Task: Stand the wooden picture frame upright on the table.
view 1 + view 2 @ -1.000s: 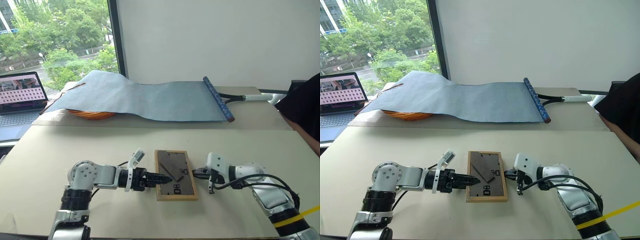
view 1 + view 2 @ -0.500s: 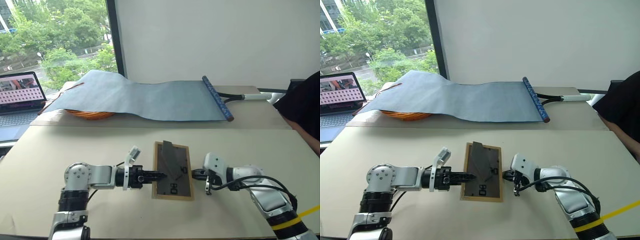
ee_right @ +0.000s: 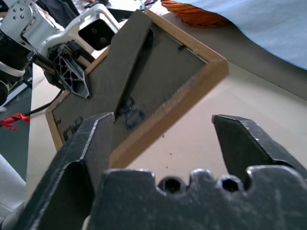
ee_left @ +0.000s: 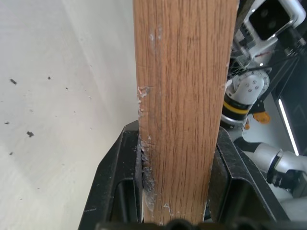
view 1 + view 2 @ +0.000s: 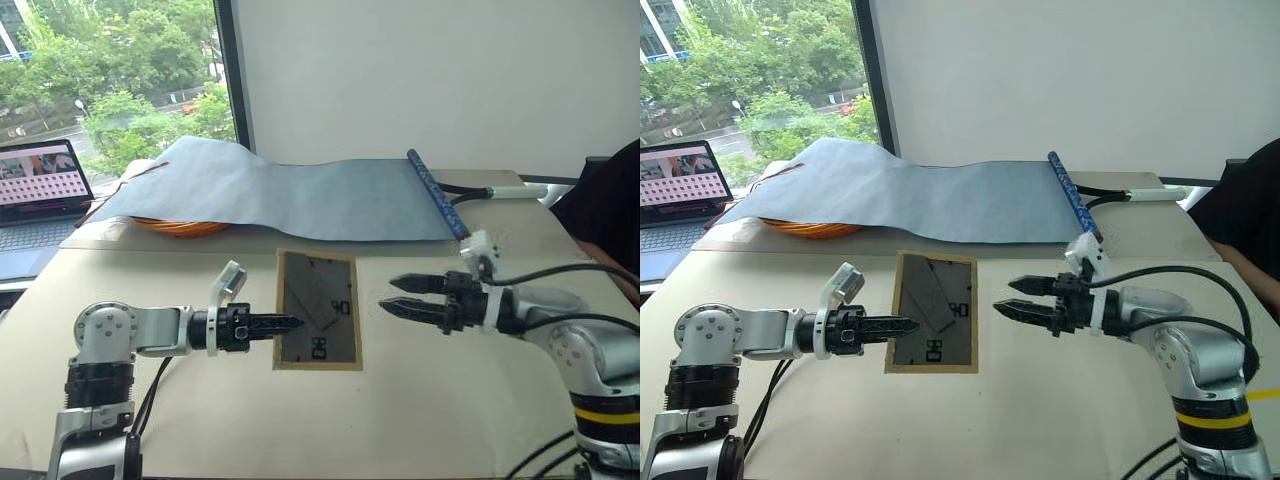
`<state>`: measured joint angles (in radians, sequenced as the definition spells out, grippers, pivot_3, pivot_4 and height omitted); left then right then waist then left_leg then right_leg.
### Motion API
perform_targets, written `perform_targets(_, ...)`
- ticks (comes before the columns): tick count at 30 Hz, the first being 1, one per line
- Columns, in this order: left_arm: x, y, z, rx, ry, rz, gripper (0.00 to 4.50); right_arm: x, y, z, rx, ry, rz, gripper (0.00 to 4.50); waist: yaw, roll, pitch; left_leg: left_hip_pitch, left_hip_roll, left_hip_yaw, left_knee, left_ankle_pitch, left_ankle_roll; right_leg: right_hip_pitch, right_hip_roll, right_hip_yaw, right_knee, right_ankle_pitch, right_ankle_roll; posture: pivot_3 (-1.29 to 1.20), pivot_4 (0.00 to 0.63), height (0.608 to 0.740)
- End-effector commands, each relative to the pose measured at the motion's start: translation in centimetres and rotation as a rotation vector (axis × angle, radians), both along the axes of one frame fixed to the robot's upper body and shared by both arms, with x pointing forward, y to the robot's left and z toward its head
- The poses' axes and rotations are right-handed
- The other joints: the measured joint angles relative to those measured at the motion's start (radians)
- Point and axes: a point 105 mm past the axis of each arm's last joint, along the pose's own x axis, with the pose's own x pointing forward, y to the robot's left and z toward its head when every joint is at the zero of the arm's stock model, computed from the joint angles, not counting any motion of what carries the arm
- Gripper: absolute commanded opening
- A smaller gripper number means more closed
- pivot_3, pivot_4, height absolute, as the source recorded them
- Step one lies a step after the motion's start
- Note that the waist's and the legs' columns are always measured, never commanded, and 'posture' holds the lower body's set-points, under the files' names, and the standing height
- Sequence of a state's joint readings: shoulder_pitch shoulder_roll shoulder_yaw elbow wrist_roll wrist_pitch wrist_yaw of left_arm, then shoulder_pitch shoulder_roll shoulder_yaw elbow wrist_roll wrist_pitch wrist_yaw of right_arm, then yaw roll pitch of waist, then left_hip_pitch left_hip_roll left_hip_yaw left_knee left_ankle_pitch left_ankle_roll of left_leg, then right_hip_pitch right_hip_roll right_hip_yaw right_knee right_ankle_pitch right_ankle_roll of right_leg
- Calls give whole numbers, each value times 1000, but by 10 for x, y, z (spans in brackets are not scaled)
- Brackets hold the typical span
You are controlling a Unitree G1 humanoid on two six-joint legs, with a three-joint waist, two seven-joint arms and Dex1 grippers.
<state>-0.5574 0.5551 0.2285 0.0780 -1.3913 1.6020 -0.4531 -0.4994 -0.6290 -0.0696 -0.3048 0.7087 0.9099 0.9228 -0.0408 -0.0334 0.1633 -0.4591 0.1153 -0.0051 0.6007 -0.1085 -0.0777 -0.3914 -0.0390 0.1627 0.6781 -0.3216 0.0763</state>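
Observation:
The wooden picture frame (image 5: 318,310) hangs just above the table (image 5: 450,400), tilted, with its dark grey back panel, easel leg and black digits facing me. My left gripper (image 5: 295,322) is shut on the frame's left edge. In the left wrist view the light-wood edge (image 4: 184,96) sits clamped between the black fingers (image 4: 115,182). My right gripper (image 5: 388,293) hovers open a little to the right of the frame, not touching it. In the right wrist view the frame (image 3: 158,81) lies beyond that gripper's spread fingers (image 3: 91,143).
A long blue-grey fabric sheet (image 5: 300,195) with a rolled end (image 5: 435,195) covers an orange basket (image 5: 180,226) at the back. A laptop (image 5: 40,185) stands far left. A person in dark clothing (image 5: 610,210) sits at the right edge.
My left gripper has shut on the frame's left edge and lifted it up off the table. My right gripper has opened, risen and drawn away from the frame's right side.

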Motion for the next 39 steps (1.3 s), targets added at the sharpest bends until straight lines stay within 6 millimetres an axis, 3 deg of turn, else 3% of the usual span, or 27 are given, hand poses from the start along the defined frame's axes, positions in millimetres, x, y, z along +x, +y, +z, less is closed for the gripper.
perform_targets(1,-3,-11,15,-39,-73,-51,1156,-4,20,5,2,-17,60,4411,2,0,0,0,0,0,0,0,0,0,0,0,0,0,0,0,150,698)
perform_targets(7,1,-20,18,-51,-86,-62,1156,-6,40,-2,-42,-20,140,4411,4,0,1,-2,0,0,-1,0,0,-2,0,0,0,0,0,0,150,698)
perform_targets(11,4,-25,19,-53,-91,-57,1156,-7,39,-4,-63,-18,158,4411,5,0,1,-2,0,0,-1,0,0,-2,0,0,0,0,0,0,150,698)
perform_targets(15,8,-28,22,-69,-87,-52,1156,-22,47,-16,-115,-18,264,4411,5,0,1,-2,0,0,-2,0,0,-2,0,0,0,0,0,0,150,698)
perform_targets(21,10,-26,24,-90,-54,-50,1156,-33,55,6,-37,-177,332,4411,4,0,1,-2,0,0,-2,0,0,-3,0,-1,0,0,0,0,150,698)
perform_targets(30,5,-15,26,-120,-14,-71,1156,-21,27,20,-96,-359,234,4411,5,0,2,-2,0,0,-2,1,-1,-2,0,-1,0,0,0,0,150,698)
perform_targets(35,7,-4,27,-130,4,-53,1156,3,-16,30,-180,-456,52,4411,5,-1,2,-2,0,0,-2,1,-1,-3,0,-1,0,0,0,0,150,698)
perform_targets(39,8,1,25,-125,24,-50,1156,18,-38,27,-341,-684,-70,4411,8,-1,2,-2,0,0,-3,1,-1,-3,0,-1,-1,0,0,0,150,698)
